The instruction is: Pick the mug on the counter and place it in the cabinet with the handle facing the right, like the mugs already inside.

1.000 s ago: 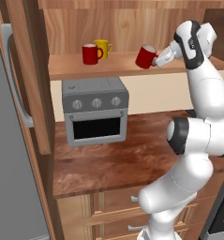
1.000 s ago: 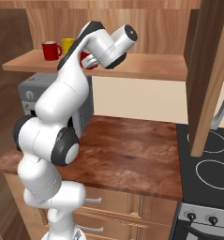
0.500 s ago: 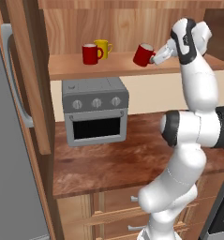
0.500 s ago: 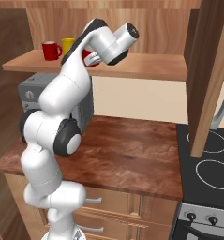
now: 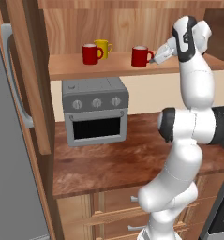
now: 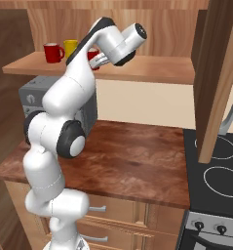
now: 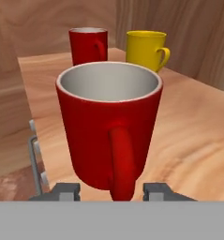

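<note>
The red mug (image 5: 141,56) stands upright on the cabinet's shelf board (image 5: 108,68), to the right of the other mugs. Its loop handle (image 7: 122,161) points right, toward my gripper (image 5: 155,58). In the hand view the handle sits between my fingertips (image 7: 66,191) with a gap on each side, so the gripper (image 7: 112,192) is open around it. In the right base view my arm hides most of the mug (image 6: 92,52). The reddish-brown counter (image 5: 113,159) lies below.
A second red mug (image 5: 90,54) and a yellow mug (image 5: 103,47) stand further left on the shelf. A grey toaster oven (image 5: 94,110) sits on the counter under it. An open cabinet door (image 6: 218,73) hangs at right above the stove (image 6: 220,168).
The mug went from tilted in my grip to upright on the shelf, slightly further left. My fingers now stand apart from the handle.
</note>
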### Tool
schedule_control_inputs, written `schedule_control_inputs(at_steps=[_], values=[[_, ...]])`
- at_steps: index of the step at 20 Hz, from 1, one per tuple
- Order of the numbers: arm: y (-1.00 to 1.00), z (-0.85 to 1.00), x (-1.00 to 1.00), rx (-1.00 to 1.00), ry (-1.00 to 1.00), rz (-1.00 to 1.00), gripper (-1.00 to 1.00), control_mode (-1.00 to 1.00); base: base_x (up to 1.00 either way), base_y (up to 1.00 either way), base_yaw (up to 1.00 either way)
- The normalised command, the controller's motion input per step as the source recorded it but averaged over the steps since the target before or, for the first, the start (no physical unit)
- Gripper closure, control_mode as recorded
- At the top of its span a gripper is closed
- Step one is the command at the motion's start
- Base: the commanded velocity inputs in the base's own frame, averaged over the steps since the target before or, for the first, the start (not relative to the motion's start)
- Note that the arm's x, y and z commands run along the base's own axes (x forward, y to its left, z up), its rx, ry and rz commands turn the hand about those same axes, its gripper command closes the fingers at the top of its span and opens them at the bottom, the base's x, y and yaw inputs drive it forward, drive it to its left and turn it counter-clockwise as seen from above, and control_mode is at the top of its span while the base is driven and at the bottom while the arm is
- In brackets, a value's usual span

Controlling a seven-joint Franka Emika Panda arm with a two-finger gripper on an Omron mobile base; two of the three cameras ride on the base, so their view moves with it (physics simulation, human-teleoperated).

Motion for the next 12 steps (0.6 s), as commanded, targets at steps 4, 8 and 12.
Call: schedule_control_inputs(at_steps=[4,8,12], values=[[0.0,0.0,0.0,0.0,0.0,0.07,-1.0,-1.0,0.0,0.0,0.0],[0.0,0.0,0.0,0.0,0.0,0.07,-1.0,-1.0,0.0,0.0,0.0],[0.0,0.01,-0.05,0.0,-0.01,0.06,-1.0,-1.0,0.0,0.0,0.0]])
